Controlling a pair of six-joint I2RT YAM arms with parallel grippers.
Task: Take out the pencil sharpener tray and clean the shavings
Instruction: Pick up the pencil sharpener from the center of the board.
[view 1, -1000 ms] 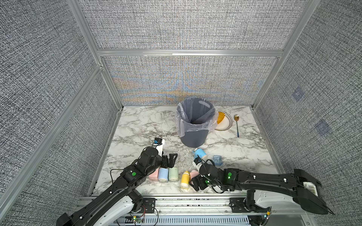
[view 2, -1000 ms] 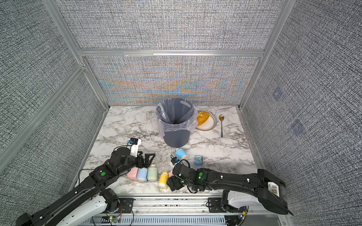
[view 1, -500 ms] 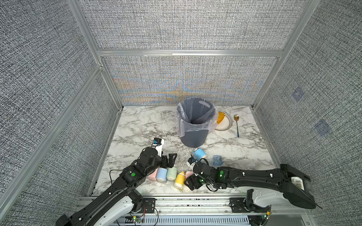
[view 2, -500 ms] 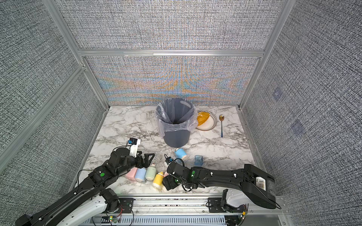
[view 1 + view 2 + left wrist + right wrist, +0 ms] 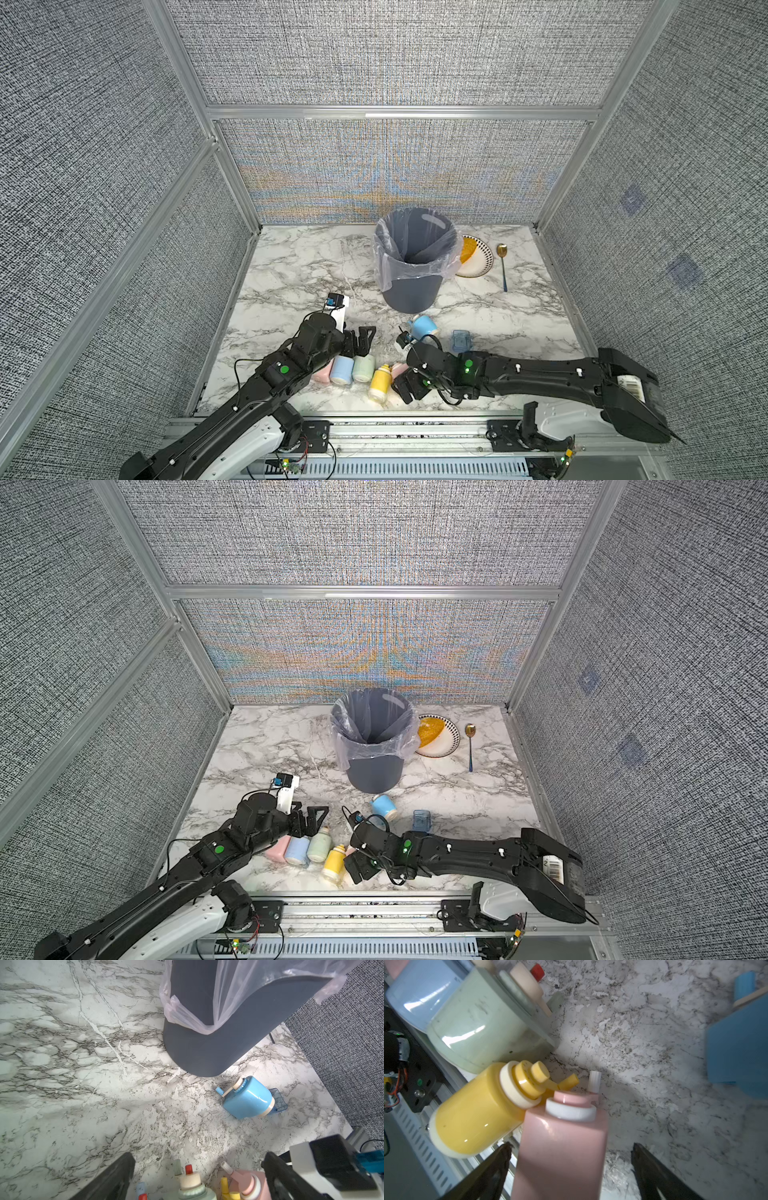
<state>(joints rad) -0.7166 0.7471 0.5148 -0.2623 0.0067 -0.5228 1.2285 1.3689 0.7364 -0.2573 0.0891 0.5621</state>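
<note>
— What is between the black fingers of the right claw (image 5: 571, 1145)?
— A pink sharpener (image 5: 560, 1157) with a white collar. Just beside the claw lies a yellow sharpener (image 5: 473, 1109), banded in cream.
— And past that one?
— A pale green sharpener (image 5: 477, 1026) with a cream knob and a red tip, then a pale blue sharpener (image 5: 419, 991).
— Ahead of the claw?
— A bright blue sharpener (image 5: 247, 1101) with a cream band, and a see-through blue tray (image 5: 279, 1101).
— The table (image 5: 291, 270)?
— White marble pattern with grey veins.
— Farther from the claw?
— A dark grey bin (image 5: 411, 291) with a clear liner (image 5: 386, 266). The plate (image 5: 478, 268) is white with a black-dashed rim and a yellow patch. The spoon (image 5: 503, 270) has a gold bowl and a blue handle.
</note>
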